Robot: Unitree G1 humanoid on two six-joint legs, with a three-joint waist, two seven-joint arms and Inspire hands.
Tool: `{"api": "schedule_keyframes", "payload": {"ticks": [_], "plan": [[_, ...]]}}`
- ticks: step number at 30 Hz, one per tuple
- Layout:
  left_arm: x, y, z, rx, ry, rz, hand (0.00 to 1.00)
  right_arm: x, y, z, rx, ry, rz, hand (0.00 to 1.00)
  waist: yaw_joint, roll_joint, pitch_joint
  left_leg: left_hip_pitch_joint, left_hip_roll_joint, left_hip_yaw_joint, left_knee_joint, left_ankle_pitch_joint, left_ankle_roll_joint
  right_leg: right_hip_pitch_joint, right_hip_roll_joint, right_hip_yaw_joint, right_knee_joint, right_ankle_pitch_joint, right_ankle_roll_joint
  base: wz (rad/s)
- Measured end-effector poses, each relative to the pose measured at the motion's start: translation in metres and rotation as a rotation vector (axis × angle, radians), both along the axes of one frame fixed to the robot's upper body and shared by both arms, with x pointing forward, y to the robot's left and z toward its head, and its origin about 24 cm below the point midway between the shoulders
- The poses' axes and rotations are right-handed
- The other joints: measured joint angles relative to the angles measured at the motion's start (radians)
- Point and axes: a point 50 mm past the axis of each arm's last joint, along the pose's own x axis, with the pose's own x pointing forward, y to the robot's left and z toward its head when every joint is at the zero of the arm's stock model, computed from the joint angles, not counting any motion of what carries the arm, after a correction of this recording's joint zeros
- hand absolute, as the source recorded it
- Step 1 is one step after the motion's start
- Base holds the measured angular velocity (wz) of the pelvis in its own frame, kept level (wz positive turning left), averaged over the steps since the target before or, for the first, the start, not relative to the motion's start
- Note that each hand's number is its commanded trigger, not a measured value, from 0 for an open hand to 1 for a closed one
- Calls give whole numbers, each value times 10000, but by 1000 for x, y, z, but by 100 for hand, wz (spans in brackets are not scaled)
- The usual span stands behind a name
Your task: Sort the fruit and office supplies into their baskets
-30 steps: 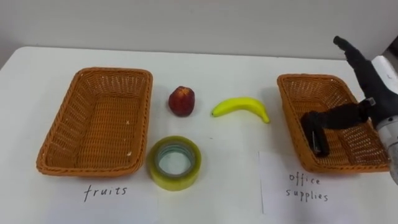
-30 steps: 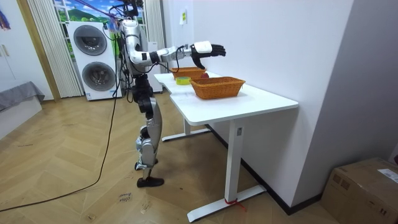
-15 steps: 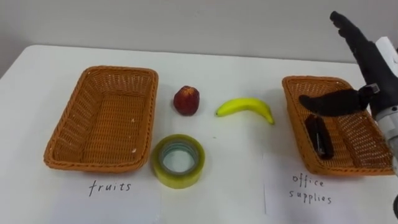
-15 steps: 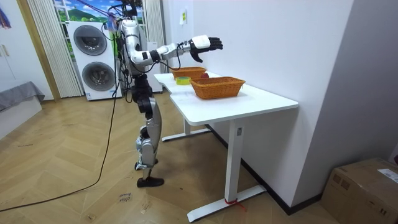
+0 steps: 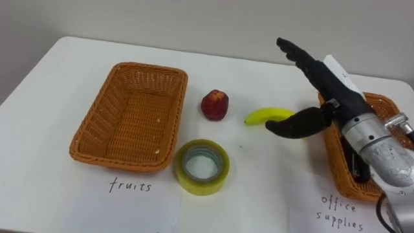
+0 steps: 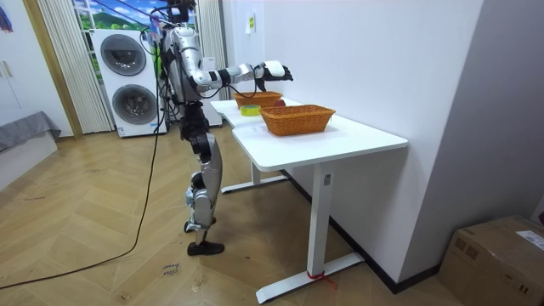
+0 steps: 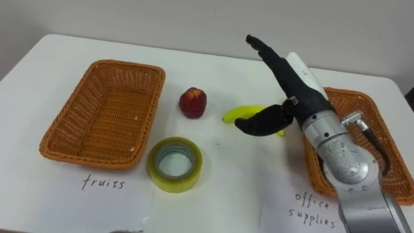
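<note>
the banana is lying on the table between the two baskets. its right end is tucked behind the thumb of your right hand, so i cannot tell whether anything is touching it yet. that hand is hanging over it with the fingers straight and the thumb spread wide, gripping nothing. you are probably keeping it splayed so it can drop around the curved fruit rather than knock it aside. the red fruit is sitting just left of the banana, and the roll of tape is lying flat nearer you. both are resting beside the empty fruit basket on your left. the office basket is sitting under your forearm on the right, with a dark item lying in it. you are facing a carry across the table next, so be aiming for the banana's middle.
</note>
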Motion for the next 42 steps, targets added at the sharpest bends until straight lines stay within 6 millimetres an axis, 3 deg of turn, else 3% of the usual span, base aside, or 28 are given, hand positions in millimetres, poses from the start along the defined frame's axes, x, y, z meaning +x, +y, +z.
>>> {"api": "schedule_keyframes", "payload": {"ticks": [5, 17, 26, 35, 42], "plan": [[-2, 1, 0, 81, 221, -145, 0, 0, 2, -1, -89, 30, 52, 0, 270, -39, 10, -16, -30, -10, -1, 3, 8, -10, -33, -68, -2, -5, 9, 2], [2, -6, -2, -135, 418, -478, 0, 0, 22, -23, 276, 1051, 424, 0, 272, 82, 60, -219, -52, -296, 172, -1, 11, 54, -72, -504, -16, -14, 24, 7], [3, -10, -3, -250, 646, -665, 0, -1, 31, -30, 618, 1506, 764, 0, 426, 75, 4, -286, -63, -422, 309, 0, 11, 79, -77, -577, -2, -15, 25, 3], [7, -13, -3, -69, 592, -943, 0, 2, 40, -58, 450, 2808, 980, 0, 569, 67, -6, -346, -68, -542, 347, 0, 11, 135, -76, -619, 10, -17, 25, 4], [10, -12, -3, -16, 670, -887, 0, 5, 38, -63, 372, 3103, 821, 0, 729, 73, -5, -455, -75, -638, 469, -1, 12, 132, -73, -680, 10, -17, 24, 3]]}}
